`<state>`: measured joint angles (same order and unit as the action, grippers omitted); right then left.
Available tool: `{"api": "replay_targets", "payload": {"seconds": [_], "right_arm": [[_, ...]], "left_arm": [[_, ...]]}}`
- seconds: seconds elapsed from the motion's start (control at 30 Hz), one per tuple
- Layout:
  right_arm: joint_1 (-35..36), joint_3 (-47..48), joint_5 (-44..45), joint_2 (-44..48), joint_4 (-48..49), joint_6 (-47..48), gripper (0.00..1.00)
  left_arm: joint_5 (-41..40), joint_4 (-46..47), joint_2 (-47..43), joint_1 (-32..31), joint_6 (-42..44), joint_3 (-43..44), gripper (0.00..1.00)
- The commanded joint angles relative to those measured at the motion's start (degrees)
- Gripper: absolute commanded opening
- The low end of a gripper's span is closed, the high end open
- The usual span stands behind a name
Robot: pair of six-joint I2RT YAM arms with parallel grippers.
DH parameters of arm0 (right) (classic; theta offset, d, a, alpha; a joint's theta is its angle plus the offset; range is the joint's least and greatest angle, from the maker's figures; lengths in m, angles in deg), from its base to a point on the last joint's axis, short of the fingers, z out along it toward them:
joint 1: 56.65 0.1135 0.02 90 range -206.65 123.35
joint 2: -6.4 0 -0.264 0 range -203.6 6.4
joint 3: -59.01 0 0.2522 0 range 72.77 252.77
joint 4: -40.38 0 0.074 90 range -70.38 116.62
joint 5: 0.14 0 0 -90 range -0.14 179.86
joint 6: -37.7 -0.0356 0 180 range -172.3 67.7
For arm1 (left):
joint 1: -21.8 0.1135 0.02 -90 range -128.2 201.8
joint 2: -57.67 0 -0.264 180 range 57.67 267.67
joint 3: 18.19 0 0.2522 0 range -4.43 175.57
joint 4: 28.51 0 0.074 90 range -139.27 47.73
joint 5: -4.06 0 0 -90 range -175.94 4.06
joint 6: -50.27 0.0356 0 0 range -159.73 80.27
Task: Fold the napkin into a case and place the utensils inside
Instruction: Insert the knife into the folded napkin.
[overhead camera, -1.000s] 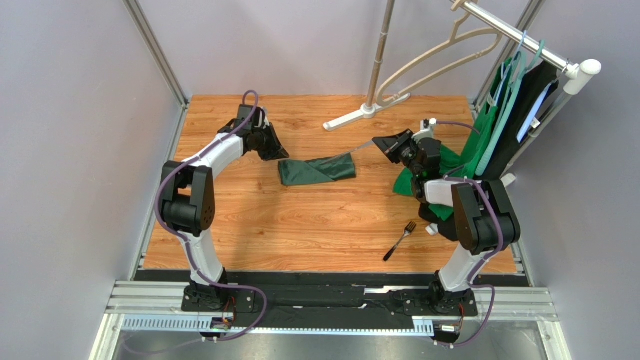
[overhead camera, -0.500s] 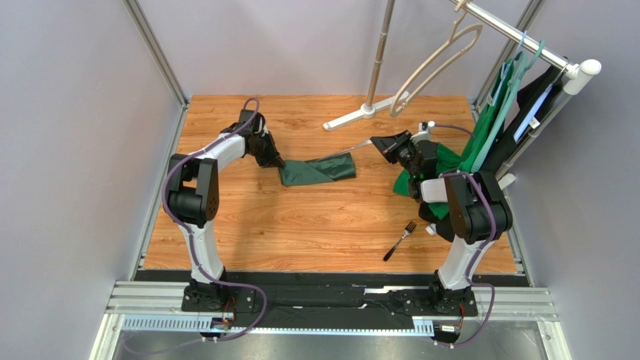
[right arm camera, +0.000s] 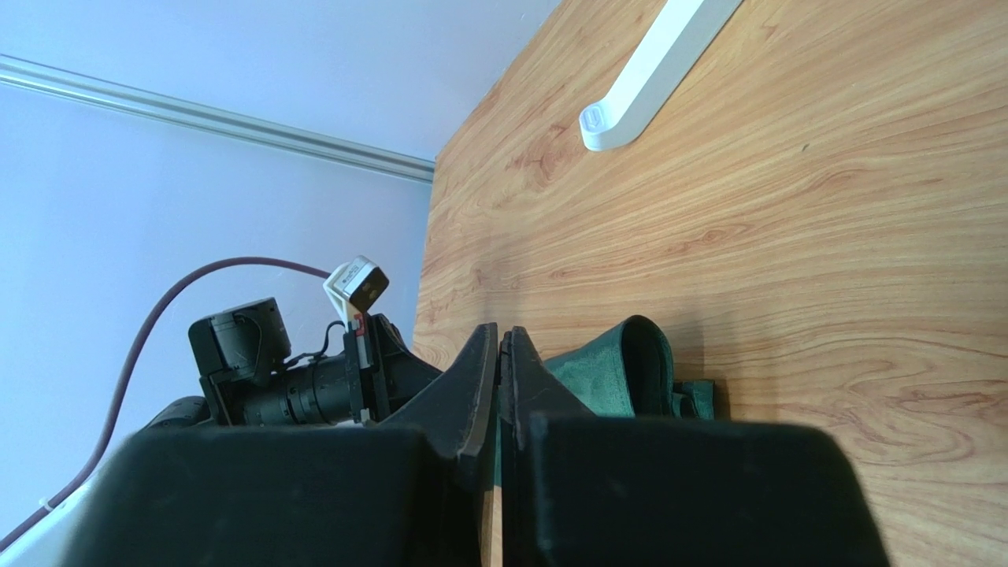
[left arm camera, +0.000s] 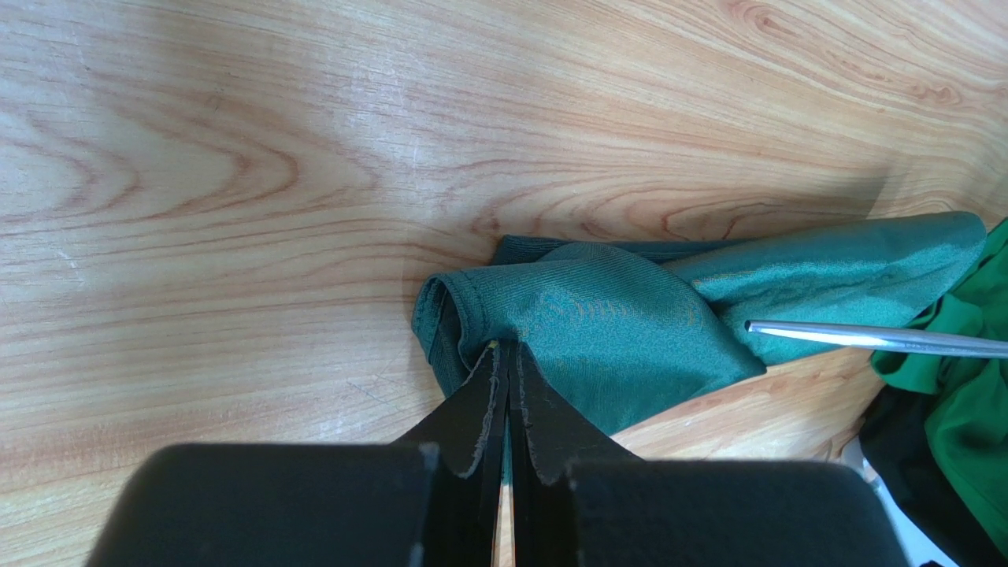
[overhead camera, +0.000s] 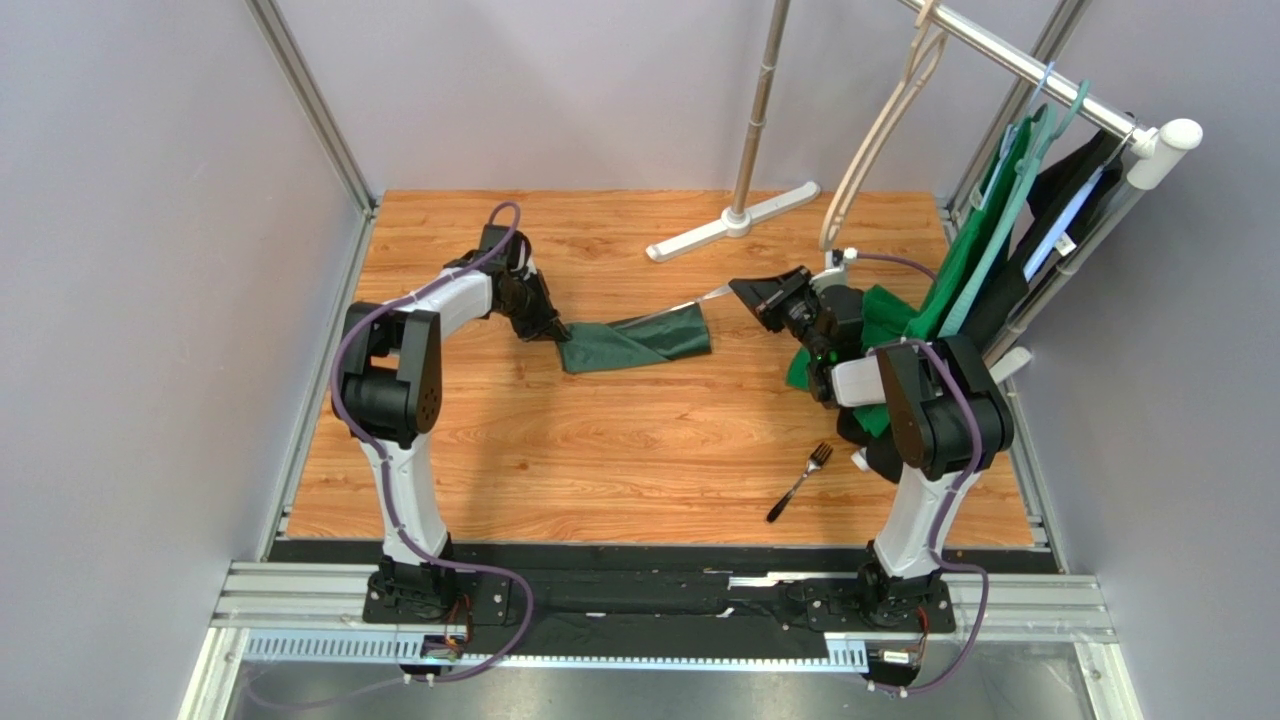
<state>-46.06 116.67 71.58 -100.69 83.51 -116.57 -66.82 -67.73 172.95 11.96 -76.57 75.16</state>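
While tight on the case [left arm camera: 615, 337] edge, left tool [left arm camera: 506, 349]; fork [overhead camera: 801, 479] well apart

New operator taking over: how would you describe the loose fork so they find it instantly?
On the wooden table, look at the near right part, just left of the right arm's elbow. The fork lies there alone on bare wood, tines pointing away. Unlike the other utensil, pinched in the right fingers by the green case, nothing holds it.
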Motion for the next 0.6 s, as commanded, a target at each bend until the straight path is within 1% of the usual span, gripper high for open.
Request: {"api": "replay_targets", "payload": {"seconds": [0.0,0.3,0.57], "right_arm": [[0.13,0.40,1.58,-0.84,4.64,0.29,0.00],[-0.04,0.66,0.80,-3.82,5.34,-0.15,0.00],[1.27,0.49,0.70,-7.25,10.96,-5.77,0.00]], "left_arm": [[-0.30,0.93,0.29,0.53,1.42,2.15,0.04],[0.05,0.84,0.29,0.53,1.60,2.41,0.04],[0.22,1.54,0.56,0.44,0.98,1.53,0.04]]}}
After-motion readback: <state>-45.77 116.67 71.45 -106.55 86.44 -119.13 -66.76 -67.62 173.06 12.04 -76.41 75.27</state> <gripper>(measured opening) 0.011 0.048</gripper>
